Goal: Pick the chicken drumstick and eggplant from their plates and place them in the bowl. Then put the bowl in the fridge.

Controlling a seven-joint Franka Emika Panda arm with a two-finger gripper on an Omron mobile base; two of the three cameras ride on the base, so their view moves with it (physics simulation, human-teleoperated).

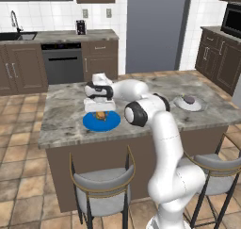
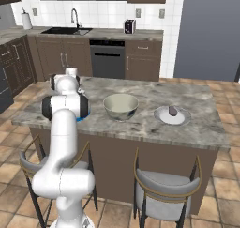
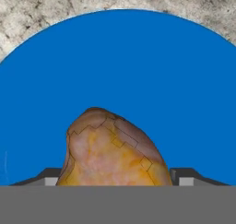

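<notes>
Two fingertips (image 3: 50, 176) flanking the chicken drumstick (image 3: 113, 151), one each side, apart and not yet clamped. Drumstick lying on the blue plate (image 1: 89, 123) at the table's (image 1: 61, 115) left, directly under the hand (image 1: 99, 109). Further right, the bowl (image 2: 121, 106) at mid-table, then the eggplant (image 2: 173, 110) on its pale plate (image 2: 161, 117). Likely next: closing across the drumstick's width.

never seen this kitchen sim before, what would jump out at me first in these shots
The bright blue plate on the near left of the grey stone island stands out most, with the golden chicken drumstick lying on it and the gripper low over it, a fingertip on either side. Further along the island sit the pale green bowl and a white plate with the dark eggplant.
</notes>
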